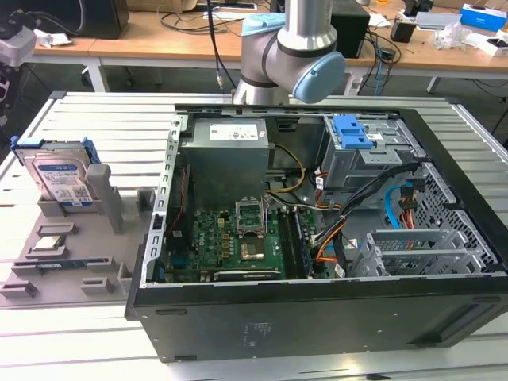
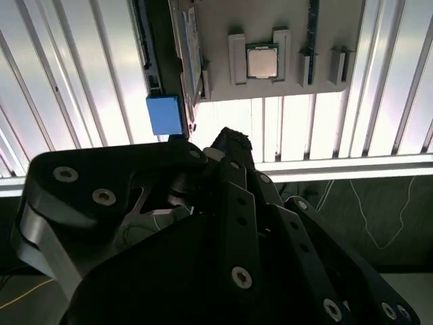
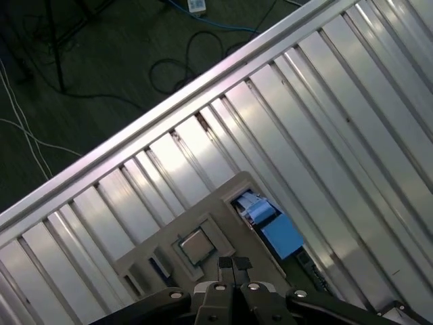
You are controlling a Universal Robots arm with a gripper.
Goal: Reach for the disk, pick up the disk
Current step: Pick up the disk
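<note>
At the exterior view's left, we find the disk [image 1: 57, 178] standing upright in a grey holder [image 1: 107, 200] on the bench [image 1: 95, 119], beside the open computer case [image 1: 317, 317]. In the first wrist view, we note the end effector [image 3: 234, 263] closed, empty, apart from the disk.

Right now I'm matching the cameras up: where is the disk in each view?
Exterior view: the disk stands on edge in the grey holder, at the exterior view's left.
Second wrist view: edge-on, blue bracket end showing, near the silver chip.
First wrist view: edge-on, blue end showing.
Shared landmark: the silver chip in that holder.
</note>
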